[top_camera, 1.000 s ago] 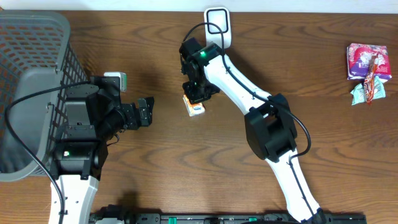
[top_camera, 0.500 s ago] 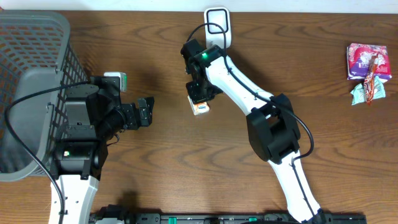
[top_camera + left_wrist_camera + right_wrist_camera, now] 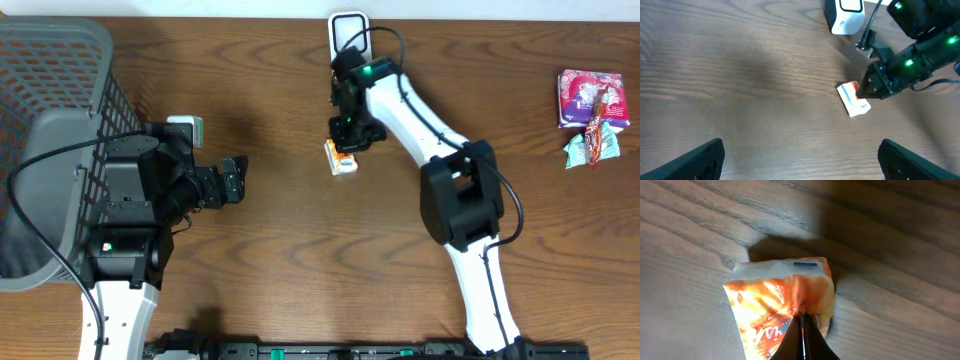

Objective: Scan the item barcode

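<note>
Near the scanner (image 3: 349,40), the right arm (image 3: 410,95) has swung the packet (image 3: 342,163) sideways into line with it, though still apart. The right claw (image 3: 345,148) stays pinched shut on the packet's face. The left claw (image 3: 235,180), well aside, gapes empty. Releasing the packet likely comes next.

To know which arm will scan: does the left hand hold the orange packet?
No, the left hand is open and empty; the right hand pinches the orange packet.
</note>
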`<state>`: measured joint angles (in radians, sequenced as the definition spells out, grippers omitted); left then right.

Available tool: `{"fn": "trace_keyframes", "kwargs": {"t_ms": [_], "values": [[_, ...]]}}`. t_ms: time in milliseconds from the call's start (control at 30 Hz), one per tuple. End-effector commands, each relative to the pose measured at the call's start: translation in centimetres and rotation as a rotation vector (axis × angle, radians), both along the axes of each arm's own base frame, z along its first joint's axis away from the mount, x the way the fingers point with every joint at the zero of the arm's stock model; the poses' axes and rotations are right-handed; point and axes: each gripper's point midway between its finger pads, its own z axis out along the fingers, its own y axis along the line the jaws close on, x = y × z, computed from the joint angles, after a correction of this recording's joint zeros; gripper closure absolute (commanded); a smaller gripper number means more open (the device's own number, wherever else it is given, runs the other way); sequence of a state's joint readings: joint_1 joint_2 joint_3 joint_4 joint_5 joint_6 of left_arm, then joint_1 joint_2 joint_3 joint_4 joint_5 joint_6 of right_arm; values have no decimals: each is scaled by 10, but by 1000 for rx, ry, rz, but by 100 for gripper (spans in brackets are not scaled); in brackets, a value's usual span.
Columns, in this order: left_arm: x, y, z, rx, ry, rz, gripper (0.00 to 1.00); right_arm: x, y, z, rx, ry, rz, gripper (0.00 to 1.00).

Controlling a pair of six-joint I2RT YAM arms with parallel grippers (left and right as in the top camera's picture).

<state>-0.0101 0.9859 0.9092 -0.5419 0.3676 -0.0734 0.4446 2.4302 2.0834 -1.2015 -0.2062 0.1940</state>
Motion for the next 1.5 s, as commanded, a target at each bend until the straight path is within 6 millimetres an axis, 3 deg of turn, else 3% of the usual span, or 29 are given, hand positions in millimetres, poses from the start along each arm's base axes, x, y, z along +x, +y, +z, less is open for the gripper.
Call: {"fn": "trace_keyframes", "kwargs": {"t_ms": [0, 267, 633, 800, 967, 1133, 1267, 1467], "values": [[0, 0, -2, 6, -1, -9, 3, -3, -16, -18, 27, 60, 21, 99], [0, 0, -2, 6, -1, -9, 3, 4, -35, -20, 91, 85, -19, 99], [0, 0, -2, 6, -1, -9, 3, -8, -66, -50, 2, 118, -48, 99], [0, 0, -2, 6, -1, -9, 3, -2, -71, -38, -9, 106, -61, 99], [0, 0, -2, 6, -1, -9, 3, 13, -81, -10, -69, 60, -63, 99], [0, 0, -2, 6, -1, -9, 3, 20, -85, 12, -99, 32, -61, 91], [0, 0, -2, 6, -1, -9, 3, 18, -79, 18, -83, 37, -54, 82], [0, 0, -2, 6, -1, -9, 3, 11, -53, 22, -67, 26, 10, 81]]}}
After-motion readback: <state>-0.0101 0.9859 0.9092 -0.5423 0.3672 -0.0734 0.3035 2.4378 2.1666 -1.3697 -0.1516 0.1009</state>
